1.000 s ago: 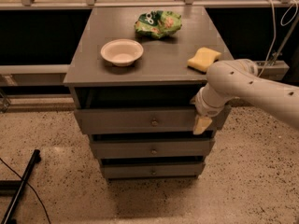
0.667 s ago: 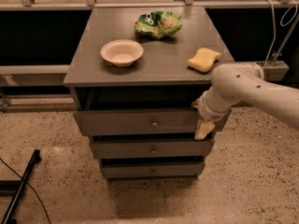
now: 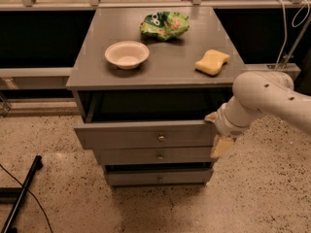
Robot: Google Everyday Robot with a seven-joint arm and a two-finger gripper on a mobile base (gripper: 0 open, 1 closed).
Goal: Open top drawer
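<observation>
The top drawer (image 3: 136, 136) of the grey cabinet is pulled partly out, with a dark gap showing above its front. Its small round knob (image 3: 161, 138) sits at the centre of the front. My gripper (image 3: 216, 132) is at the right end of the drawer front, against its right corner, with the white arm (image 3: 272, 98) coming in from the right. The gripper is not on the knob. The two lower drawers, the middle one (image 3: 121, 156) and the bottom one (image 3: 131, 178), sit further back.
On the cabinet top (image 3: 97, 67) lie a white bowl (image 3: 127, 54), a yellow sponge (image 3: 212, 62) and a green chip bag (image 3: 164, 25). A black bar (image 3: 22, 195) and cable lie on the speckled floor at the left. Rails and cables stand behind.
The top drawer's front has slid out toward the camera. My gripper has moved with it at its right end.
</observation>
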